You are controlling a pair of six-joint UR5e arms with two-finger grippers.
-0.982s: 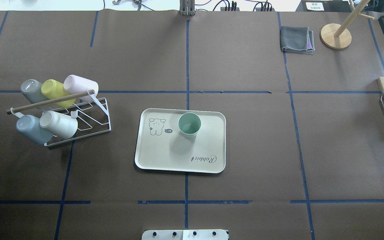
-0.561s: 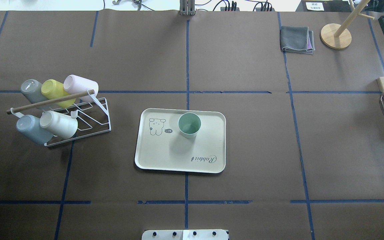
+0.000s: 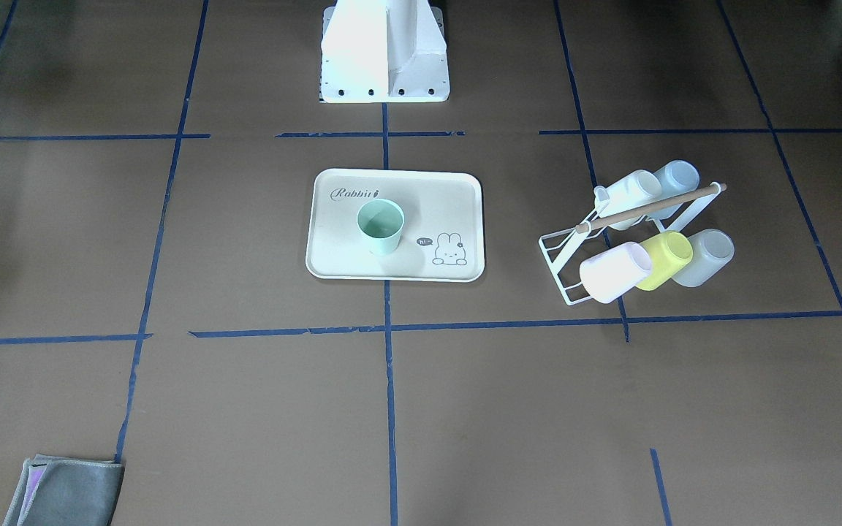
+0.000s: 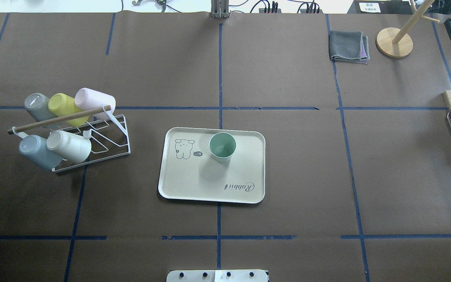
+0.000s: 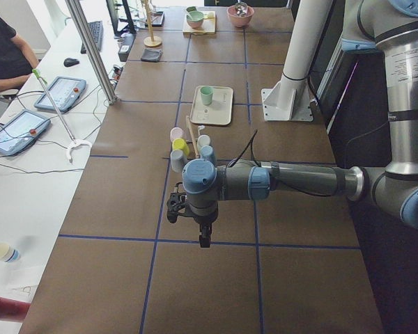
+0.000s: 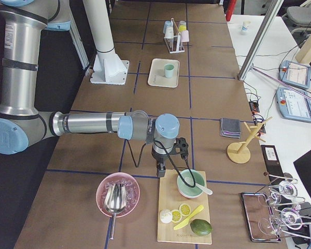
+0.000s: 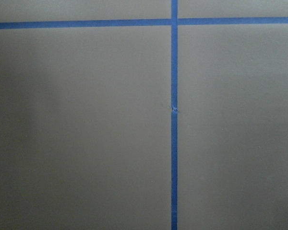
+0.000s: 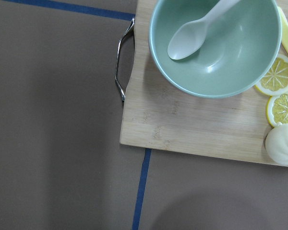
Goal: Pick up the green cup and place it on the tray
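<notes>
Green cup (image 4: 222, 147): small, pale mint, smooth-walled, handleless, slightly tapered. It stood upright, mouth up, on the cream tray (image 4: 210, 184), at about 1 o'clock from the tray's middle in the overhead view. The bunny drawing (image 4: 184, 149) lay at the cup's 9 o'clock. A rack of cups (image 4: 73, 129) sat at the tray's 9 o'clock, well apart.

The left jaws, on the left arm (image 5: 292, 182), hung over the bare worktop (image 4: 288, 176). The right jaws, on the right arm (image 6: 88, 123), hung beside a wooden board (image 6: 171, 212). It could not be told whether either pair stood wide or narrow.
</notes>
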